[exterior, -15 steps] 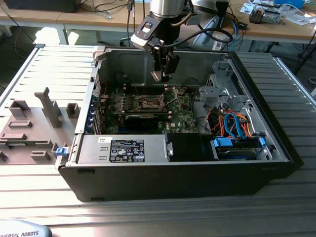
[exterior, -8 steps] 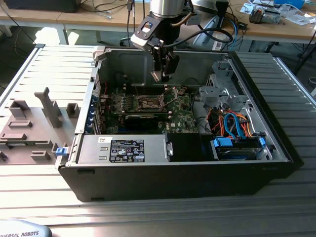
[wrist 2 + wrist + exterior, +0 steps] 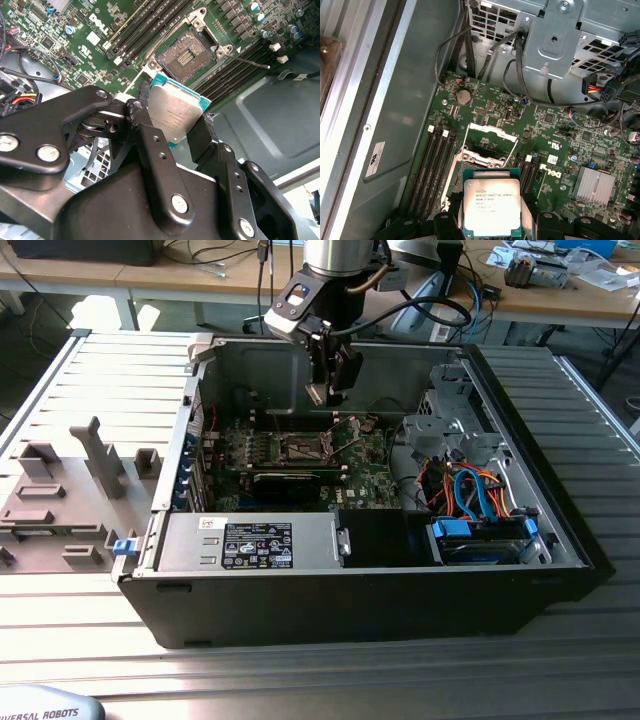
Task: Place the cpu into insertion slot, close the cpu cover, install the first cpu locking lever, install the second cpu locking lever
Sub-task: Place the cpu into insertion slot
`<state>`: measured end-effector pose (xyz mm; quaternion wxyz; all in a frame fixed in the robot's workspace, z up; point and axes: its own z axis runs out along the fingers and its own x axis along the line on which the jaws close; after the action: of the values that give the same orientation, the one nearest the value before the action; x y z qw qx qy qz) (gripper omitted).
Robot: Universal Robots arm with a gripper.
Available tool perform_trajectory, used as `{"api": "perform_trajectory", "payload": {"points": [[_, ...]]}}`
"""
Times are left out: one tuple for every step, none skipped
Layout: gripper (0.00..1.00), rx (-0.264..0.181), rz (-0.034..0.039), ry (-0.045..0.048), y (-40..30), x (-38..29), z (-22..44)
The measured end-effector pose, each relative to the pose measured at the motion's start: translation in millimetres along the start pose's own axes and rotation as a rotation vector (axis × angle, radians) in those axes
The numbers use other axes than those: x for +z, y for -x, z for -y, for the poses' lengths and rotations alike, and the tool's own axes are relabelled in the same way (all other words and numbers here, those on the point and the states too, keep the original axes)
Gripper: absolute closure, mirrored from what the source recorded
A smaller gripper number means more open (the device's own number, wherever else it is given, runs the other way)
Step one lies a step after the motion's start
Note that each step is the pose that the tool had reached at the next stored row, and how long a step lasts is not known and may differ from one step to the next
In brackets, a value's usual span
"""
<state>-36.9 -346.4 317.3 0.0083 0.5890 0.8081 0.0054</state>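
Right, the cpu [image 3: 177, 112] sits clamped in my hand [image 3: 175, 125], one black finger [image 3: 145, 127] on each of two opposite edges, so the hand is closed on the chip. Its silver-grey metal top faces both wrist cameras, with a green rim showing around it. In the first wrist view the cpu [image 3: 491, 207] hangs in front of the near part of the insertion slot [image 3: 475, 172], held between the fingers of the hand [image 3: 492, 222]. It is not seated: in the second wrist view I see the insertion slot [image 3: 186, 54] bare and apart from the chip, its contact field exposed.

The cpu cover [image 3: 491, 128] stands raised off the slot, its open centre showing the board behind. A thin locking lever [image 3: 247, 61] juts out sideways from the slot's corner across the memory slots [image 3: 235, 70]. More memory slots [image 3: 432, 170] run along the other side.

Around that I see the green motherboard [image 3: 545, 130] and, further off, a metal drive cage [image 3: 560, 40] with cables running down from it.

In the exterior view the hand [image 3: 325, 392] hovers inside the open computer case [image 3: 560, 440], above the motherboard [image 3: 360, 475]. A labelled power supply [image 3: 250, 540] lies along the case's near wall. The case rests on a slatted metal tabletop [image 3: 100, 370], with grey fixtures [image 3: 60, 490] toward the exterior view's left.
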Motion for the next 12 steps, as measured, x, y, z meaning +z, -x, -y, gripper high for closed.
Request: {"api": "perform_trajectory", "payload": {"points": [[0.46, 0.000, 0.0000, 0.0000, 0.0, 0.0, 0.0], [0.46, 0.001, 0.0000, 0.0000, 0.0, 0.0, 0.0], [0.46, 0.001, 0.0000, 0.0000, 0.0, 0.0, 0.0], [0.46, 0.002, 0.0000, 0.0000, 0.0, 0.0, 0.0], [0.46, 0.003, 0.0000, 0.0000, 0.0, 0.0, 0.0], [0.46, 0.003, 0.0000, 0.0000, 0.0, 0.0, 0.0], [0.46, 0.003, 0.0000, 0.0000, 0.0, 0.0, 0.0], [0.46, 0.004, 0.0001, 0.0000, 0.0, 0.0, 0.0], [0.46, 0.004, 0.0001, 0.0000, 0.0, 0.0, 0.0], [0.46, 0.005, 0.0001, 0.0000, 0.0, 0.0, 0.0], [0.46, 0.006, 0.0000, 0.0000, 0.0, 0.0, 0.0], [0.46, 0.006, 0.0001, 0.0000, 0.0, 0.0, 0.0]]}}
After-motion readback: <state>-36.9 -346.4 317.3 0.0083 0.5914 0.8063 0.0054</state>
